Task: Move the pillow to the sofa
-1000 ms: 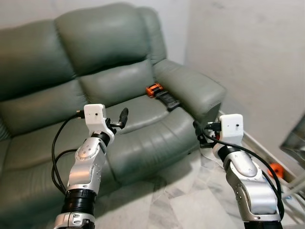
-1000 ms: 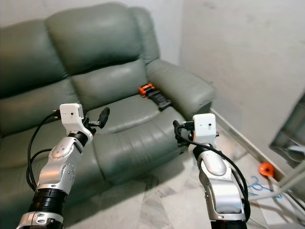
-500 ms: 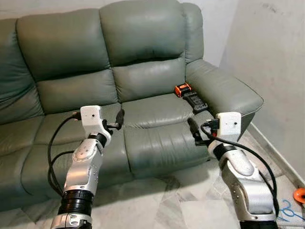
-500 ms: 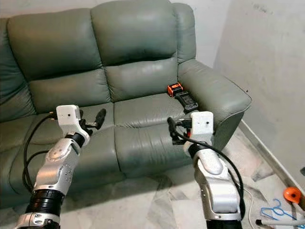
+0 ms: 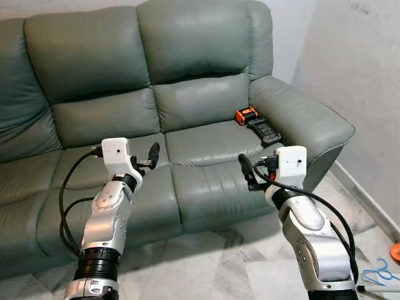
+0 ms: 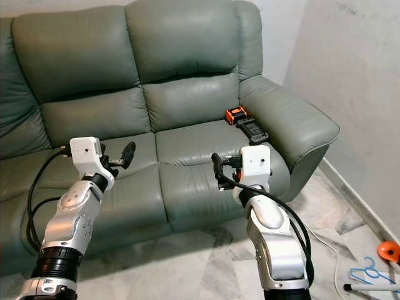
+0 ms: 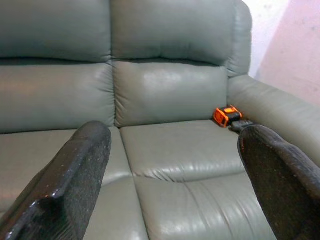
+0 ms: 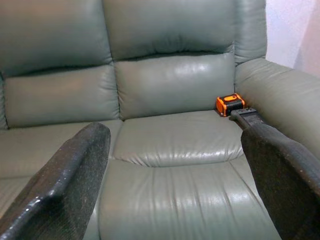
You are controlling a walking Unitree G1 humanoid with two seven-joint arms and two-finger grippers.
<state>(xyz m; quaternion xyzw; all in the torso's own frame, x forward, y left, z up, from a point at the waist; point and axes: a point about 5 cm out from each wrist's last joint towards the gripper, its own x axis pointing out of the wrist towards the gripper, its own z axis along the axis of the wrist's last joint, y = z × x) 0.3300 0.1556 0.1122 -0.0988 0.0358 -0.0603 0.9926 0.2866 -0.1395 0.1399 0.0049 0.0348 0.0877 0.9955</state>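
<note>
Two grippers: left gripper (image 7: 170,185) and right gripper (image 8: 175,185), fingers spread wide, empty, raised before the sofa (image 5: 200,119).
Sofa seat: orange-and-black tool (image 5: 255,124) beside the right armrest.
Pillow: not visible; likely soft, light; pinch an edge.

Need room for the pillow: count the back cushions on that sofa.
3 on the sofa: left cushion, partly cut off; middle cushion; right cushion by the armrest. More may lie beyond the frame.
</note>
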